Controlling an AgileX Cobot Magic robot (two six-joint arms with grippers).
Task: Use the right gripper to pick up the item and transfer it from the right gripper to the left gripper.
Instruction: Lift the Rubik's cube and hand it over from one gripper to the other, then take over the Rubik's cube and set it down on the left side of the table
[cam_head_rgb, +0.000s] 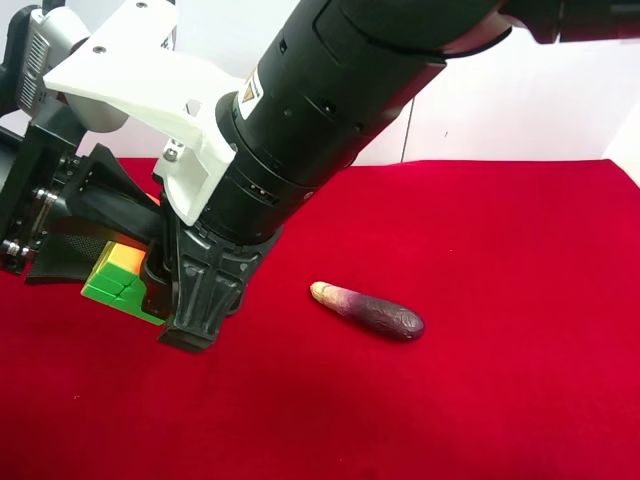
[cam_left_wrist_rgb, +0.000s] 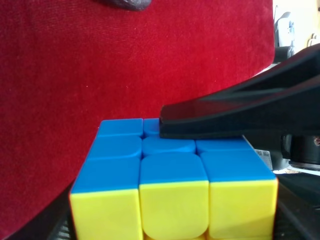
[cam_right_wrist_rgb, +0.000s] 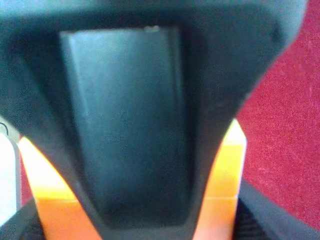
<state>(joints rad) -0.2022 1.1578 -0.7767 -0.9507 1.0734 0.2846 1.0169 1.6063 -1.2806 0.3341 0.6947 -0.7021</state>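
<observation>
Judging by its hard plastic faces, the puzzle cube (cam_head_rgb: 118, 277) should be light, stiff and rather slick, best pinched flat on opposite faces, not corners. It is at the scene's left, well above the red worktop (cam_head_rgb: 480, 300), clamped by both the right end effector (cam_head_rgb: 172, 300) and the left end effector (cam_head_rgb: 92, 242), each narrowed onto it. Only the left wrist view shows its blue face, a black finger (cam_left_wrist_rgb: 220, 120) lying across it; the right wrist view shows orange; only the high view shows both arms together.

High exterior view angled down across the red table (cam_head_rgb: 480, 400), both wrist views close up against the shared cube (cam_left_wrist_rgb: 170, 175)
</observation>
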